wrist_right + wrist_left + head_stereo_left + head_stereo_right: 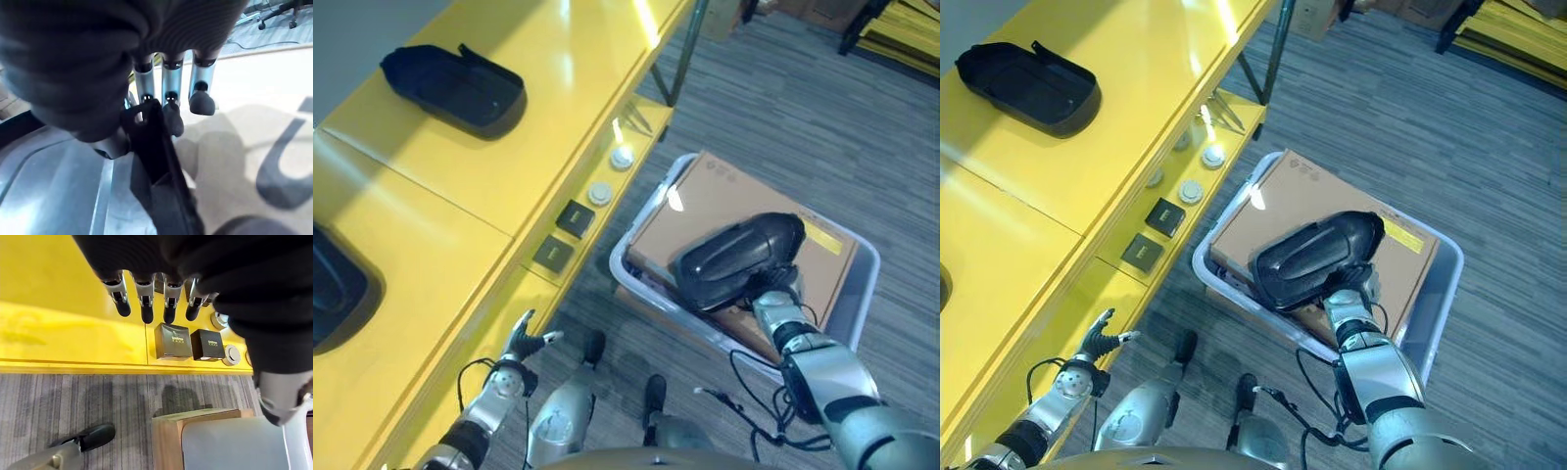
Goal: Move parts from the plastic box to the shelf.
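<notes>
The right hand [161, 93] reaches into the grey plastic box [857, 284] on the carpeted floor [803, 108], and its wrist view shows its fingers [172, 117] and thumb pinched on a thin black edge of the black moulded part [739, 259]. In the head views that part is a glossy, elongated shell tilted above a brown cardboard box [724, 201] that fills much of the plastic box; the hand itself is mostly hidden beneath the part there, with just the wrist showing at its near end. The left hand [522, 343] hangs low at the near left, just beside the front edge of the yellow shelf [460, 196], its fingers straight and spread, holding nothing. Its wrist view shows those fingers [146, 303] pointing toward a lower ledge of the shelf, where two small black square boxes [190, 341] sit side by side with round white pieces [231, 355] just beyond them; the head views place these along the ledge between the shelf top and the plastic box. Another black moulded part [455, 86] already lies on the shelf top at the far left, and a dark shape [337, 284] sits at the left edge of the left eye view, too cropped to identify.
</notes>
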You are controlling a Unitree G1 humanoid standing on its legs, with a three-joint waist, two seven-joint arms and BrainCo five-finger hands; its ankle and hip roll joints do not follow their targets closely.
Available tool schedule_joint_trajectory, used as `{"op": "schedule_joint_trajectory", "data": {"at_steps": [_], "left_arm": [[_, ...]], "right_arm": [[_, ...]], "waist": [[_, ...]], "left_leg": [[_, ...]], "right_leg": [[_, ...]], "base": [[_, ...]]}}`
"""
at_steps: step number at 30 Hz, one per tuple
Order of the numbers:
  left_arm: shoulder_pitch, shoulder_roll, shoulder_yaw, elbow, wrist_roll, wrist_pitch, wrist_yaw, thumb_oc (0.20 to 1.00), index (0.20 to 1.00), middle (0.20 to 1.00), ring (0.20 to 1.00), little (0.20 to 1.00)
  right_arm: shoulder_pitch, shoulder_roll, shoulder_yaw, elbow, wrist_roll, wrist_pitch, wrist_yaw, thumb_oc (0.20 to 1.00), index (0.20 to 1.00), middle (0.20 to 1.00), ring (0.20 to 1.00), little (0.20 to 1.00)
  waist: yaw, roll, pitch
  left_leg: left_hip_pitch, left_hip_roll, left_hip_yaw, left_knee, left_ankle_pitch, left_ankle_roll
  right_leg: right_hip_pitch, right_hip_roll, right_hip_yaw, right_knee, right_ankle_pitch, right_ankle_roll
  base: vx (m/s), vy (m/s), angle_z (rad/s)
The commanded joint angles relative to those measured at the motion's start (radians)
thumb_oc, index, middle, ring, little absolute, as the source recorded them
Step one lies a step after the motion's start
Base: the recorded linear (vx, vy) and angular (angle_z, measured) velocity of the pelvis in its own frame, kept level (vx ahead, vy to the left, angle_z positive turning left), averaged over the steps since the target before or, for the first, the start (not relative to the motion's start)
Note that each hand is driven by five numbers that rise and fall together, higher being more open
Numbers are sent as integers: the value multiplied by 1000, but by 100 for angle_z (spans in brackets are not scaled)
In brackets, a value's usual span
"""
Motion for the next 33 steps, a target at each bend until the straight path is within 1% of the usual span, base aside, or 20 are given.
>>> {"op": "schedule_joint_trajectory", "data": {"at_steps": [1,2,3,4,5,6,7,8,10,11,12,14,15,17,20,21,25,30,33], "left_arm": [[16,-5,8,-14,-11,-53,7,1000,1000,1000,1000,1000],[14,5,35,-55,-7,-59,7,1000,1000,1000,1000,1000],[12,7,42,-63,-6,-63,7,1000,1000,1000,1000,1000],[13,7,41,-63,-6,-63,7,1000,1000,1000,1000,1000],[7,9,44,-73,-7,-68,4,1000,1000,1000,1000,1000],[1,18,63,-119,-13,-75,0,1000,1000,1000,1000,1000],[1,18,63,-119,-13,-75,0,1000,1000,1000,1000,1000],[-7,26,75,-164,-12,-80,-10,1000,1000,1000,1000,1000],[-17,34,81,-202,-11,-84,-22,1000,1000,1000,1000,1000],[-16,34,81,-203,-11,-83,-22,1000,1000,1000,1000,1000],[-29,38,86,-247,-21,-91,-39,1000,1000,1000,1000,1000],[-36,39,85,-265,-26,-94,-44,1000,1000,1000,1000,1000],[-59,42,83,-316,-50,-104,-59,1000,1000,1000,1000,1000],[-90,39,66,-349,-78,-112,-72,1000,1000,1000,1000,1000],[-125,32,51,-379,-109,-116,-82,1000,1000,1000,1000,1000],[-173,13,29,-387,-159,-117,-91,1000,1000,1000,1000,1000],[-256,-19,-19,-394,-195,-117,-90,1000,1000,1000,1000,1000],[-318,-46,-63,-386,-189,-105,-90,1000,1000,1000,1000,1000],[-352,-61,-87,-367,-178,-98,-91,1000,1000,1000,1000,1000]], "right_arm": [[45,-104,47,-145,-106,-33,-38,200,200,200,200,200],[85,-154,41,-330,-206,-28,-54,200,200,200,200,200],[107,-173,30,-370,-240,-27,-59,200,200,200,200,200],[111,-173,27,-374,-241,-24,-59,200,200,200,200,200],[119,-193,26,-395,-275,-25,-62,200,200,200,200,200],[148,-238,14,-512,-360,-18,-51,200,200,200,200,200],[149,-238,14,-513,-360,-17,-51,200,200,200,200,200],[178,-268,-5,-567,-414,-17,-43,200,200,200,200,200],[195,-290,-9,-614,-471,-16,-27,200,200,200,200,200],[197,-290,-10,-616,-472,-15,-26,200,200,200,200,200],[211,-308,-14,-678,-521,-20,-7,200,200,200,200,200],[220,-318,-15,-706,-543,-22,1,200,200,200,200,200],[234,-339,-10,-772,-590,-32,20,200,200,200,200,200],[228,-361,10,-822,-635,-42,36,200,200,200,200,200],[223,-374,29,-865,-658,-55,64,200,200,200,200,200],[213,-389,55,-900,-683,-66,83,200,200,200,200,200],[199,-402,86,-963,-704,-85,112,200,200,200,200,200],[178,-387,105,-1022,-713,-99,125,200,200,200,200,200],[165,-361,121,-1067,-704,-119,136,200,200,200,200,200]], "waist": [[0,-23,-75],[-18,-22,-81],[-22,-23,-87],[-21,-23,-86],[-25,-23,-92],[-32,-22,-101],[-32,-22,-101],[-40,-21,-114],[-45,-21,-125],[-44,-21,-124],[-52,-22,-135],[-55,-23,-140],[-65,-23,-152],[-69,-26,-161],[-77,-30,-168],[-85,-34,-177],[-101,-41,-192],[-111,-43,-199],[-115,-44,-204]], "left_leg": [[-1,35,13,17,-125,5],[0,39,22,22,-121,5],[13,42,26,17,-131,4],[15,43,26,17,-131,4],[20,45,28,17,-133,3],[24,49,32,21,-128,1],[24,49,32,21,-128,1],[35,53,35,23,-132,-1],[49,57,39,22,-137,-3],[50,57,39,21,-137,-3],[63,62,44,20,-141,-4],[70,66,46,20,-143,-5],[81,70,51,19,-146,-6],[94,76,56,18,-148,-9],[104,81,61,17,-150,-11],[115,88,62,15,-150,-13],[131,96,65,10,-152,-19],[142,103,66,8,-153,-22],[146,105,67,7,-154,-24]], "right_leg": [[-62,-96,32,13,9,69],[-65,-93,41,19,9,68],[-57,-92,45,19,-2,67],[-55,-92,46,19,-2,67],[-51,-91,47,20,-5,66],[-50,-88,52,26,-7,63],[-50,-88,52,26,-7,63],[-40,-85,50,31,-17,59],[-29,-81,53,31,-24,56],[-28,-81,53,31,-24,56],[-19,-78,56,32,-30,54],[-14,-76,59,32,-33,52],[-8,-72,65,33,-38,50],[0,-67,69,34,-43,48],[8,-64,73,36,-47,46],[16,-59,78,38,-51,43],[30,-51,81,38,-57,38],[40,-45,83,38,-63,35],[46,-42,83,37,-64,34]], "base": [[-27,-34,-8],[13,-33,-17],[13,-33,-20],[49,-33,-19],[-17,-51,-14],[-17,-50,-8],[-1,-69,-7],[31,-54,-6],[30,-57,-12],[24,-61,-12],[25,-57,-15],[29,-53,-11],[21,-52,-12],[21,-55,-11],[14,-53,-7],[16,-54,-8],[20,-46,-7],[11,-26,-4],[0,0,0]]}}
